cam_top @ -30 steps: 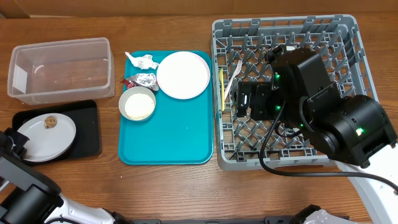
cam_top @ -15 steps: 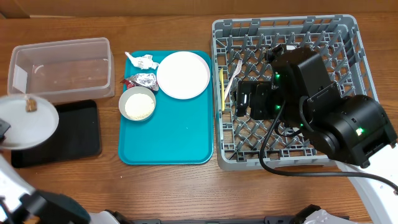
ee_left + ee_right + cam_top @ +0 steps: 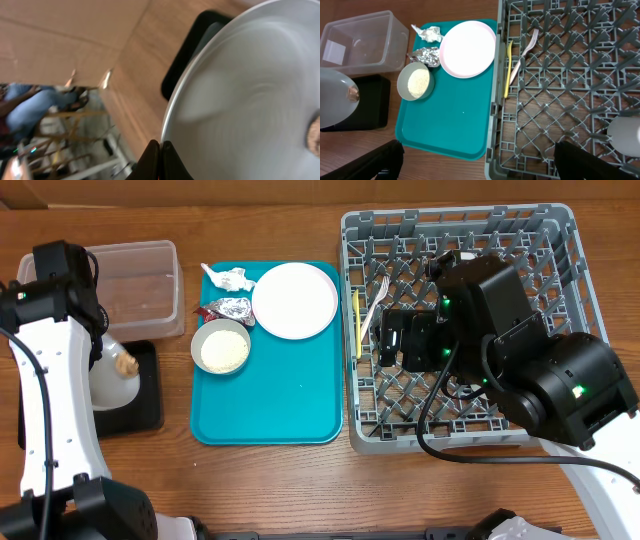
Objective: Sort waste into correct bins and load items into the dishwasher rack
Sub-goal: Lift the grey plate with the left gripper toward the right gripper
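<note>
Roughly a third done, we reckon. The yellow spoon (image 3: 357, 320) and white fork (image 3: 374, 302) lie in the dishwasher rack (image 3: 460, 225), plus a pale round thing (image 3: 624, 132) that's probably the cup. The left end effector (image 3: 160, 152) is pinched on the rim of one plate (image 3: 108, 378), tilted over the black tray (image 3: 148, 392), with the brown food lump (image 3: 126, 364) at its edge, not yet dumped. The right end effector (image 3: 477, 155) gapes wide above the rack, holding nothing. To do, all on the teal tray (image 3: 270, 400): second plate (image 3: 294, 300), bowl (image 3: 221, 346) of rice, paper scrap (image 3: 228, 277), foil wrapper (image 3: 232, 308). We see no waste in the clear tub (image 3: 140, 290).
</note>
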